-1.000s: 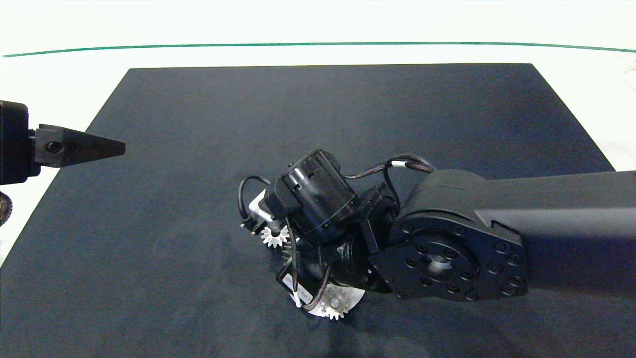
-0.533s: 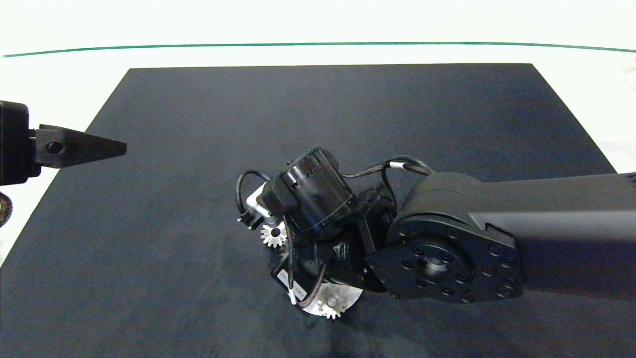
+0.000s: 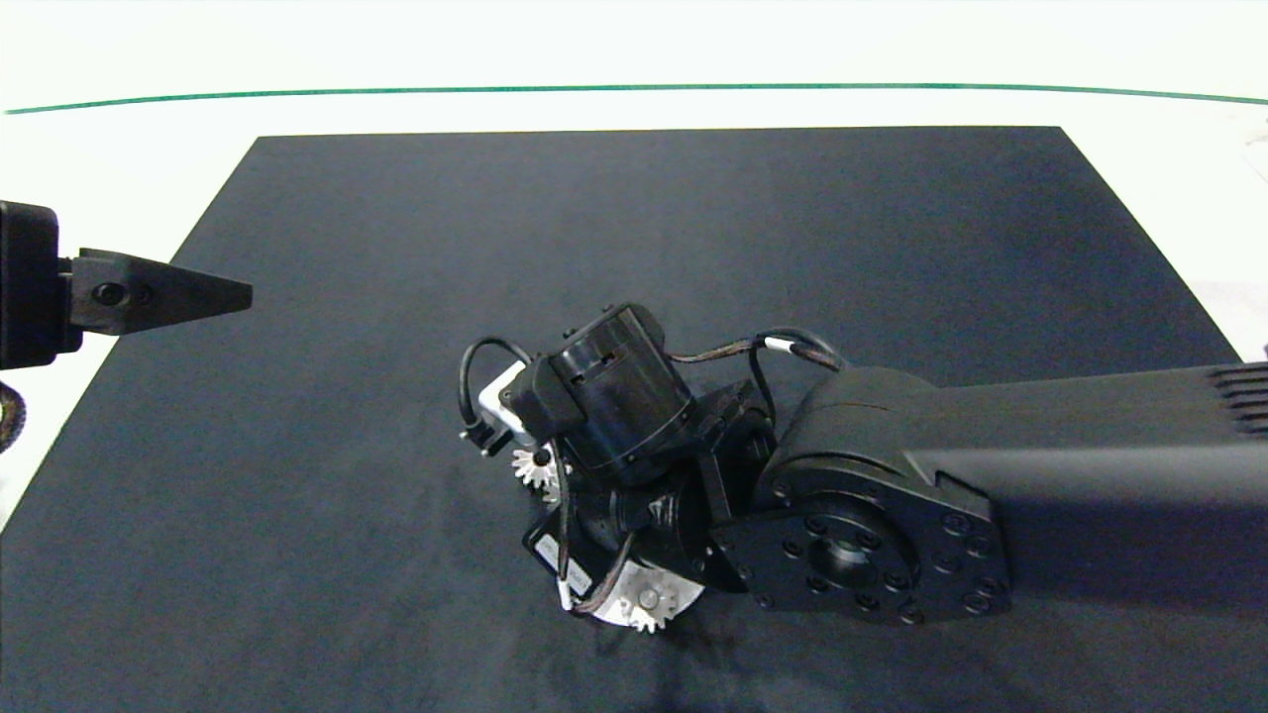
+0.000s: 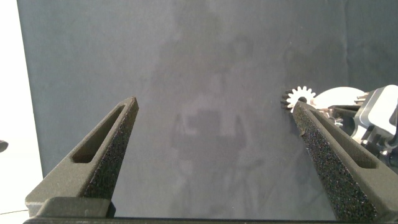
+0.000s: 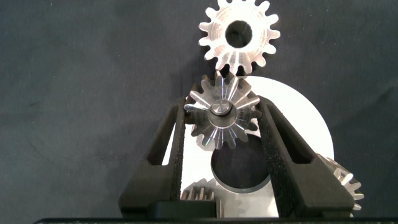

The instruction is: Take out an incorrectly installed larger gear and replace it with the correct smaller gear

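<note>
On the black mat (image 3: 396, 446), the right claw (image 5: 222, 118) pinches a gear (image 5: 221, 112); left claw (image 4: 214, 124) spread.

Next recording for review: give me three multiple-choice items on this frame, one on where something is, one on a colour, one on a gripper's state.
1. Where does the loose gear with the open bore lie?
A. on the dark mat, beside the white disc
B. on top of the white disc
C. between the left gripper's fingers

2. What colour is the mat?
A. white
B. dark, near black
C. green

3. How is the right gripper?
A. wide open, away from any gear
B. out of view
C. fingers on both sides of a gear mounted on a shaft

Key: 1 A, the loose gear lies on the mat just off the white disc. 2 B, the mat is near black. 3 C, the right gripper brackets the mounted gear; the left gripper hangs open at the mat's edge.
</note>
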Motion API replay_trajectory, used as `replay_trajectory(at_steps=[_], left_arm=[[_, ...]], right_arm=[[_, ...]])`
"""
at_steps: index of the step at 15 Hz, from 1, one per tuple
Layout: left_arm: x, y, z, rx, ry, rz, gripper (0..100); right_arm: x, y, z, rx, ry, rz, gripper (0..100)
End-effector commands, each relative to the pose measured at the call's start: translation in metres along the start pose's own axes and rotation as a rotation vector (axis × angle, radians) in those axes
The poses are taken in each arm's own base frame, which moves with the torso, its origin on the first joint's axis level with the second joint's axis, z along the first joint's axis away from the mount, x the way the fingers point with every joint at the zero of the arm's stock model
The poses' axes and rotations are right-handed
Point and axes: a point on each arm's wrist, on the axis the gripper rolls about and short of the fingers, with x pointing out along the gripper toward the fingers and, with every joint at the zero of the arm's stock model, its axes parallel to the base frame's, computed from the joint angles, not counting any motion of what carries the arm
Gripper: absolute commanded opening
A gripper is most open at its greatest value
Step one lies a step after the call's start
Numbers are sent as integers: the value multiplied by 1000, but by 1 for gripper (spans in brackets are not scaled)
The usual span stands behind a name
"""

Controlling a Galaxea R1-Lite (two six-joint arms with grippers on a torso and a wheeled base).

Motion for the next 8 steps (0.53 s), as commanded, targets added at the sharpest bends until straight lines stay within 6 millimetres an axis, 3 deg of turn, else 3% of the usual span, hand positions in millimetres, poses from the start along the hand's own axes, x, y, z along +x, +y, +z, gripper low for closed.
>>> replay_trajectory(at_steps=[1, 8], left_arm=[[0, 0, 0, 2, 3, 3, 100], [0, -1, -1, 5, 4, -6, 100]], right_arm=[[1, 2, -4, -9, 20, -6, 100], [-1, 2, -5, -10, 20, -10, 100]])
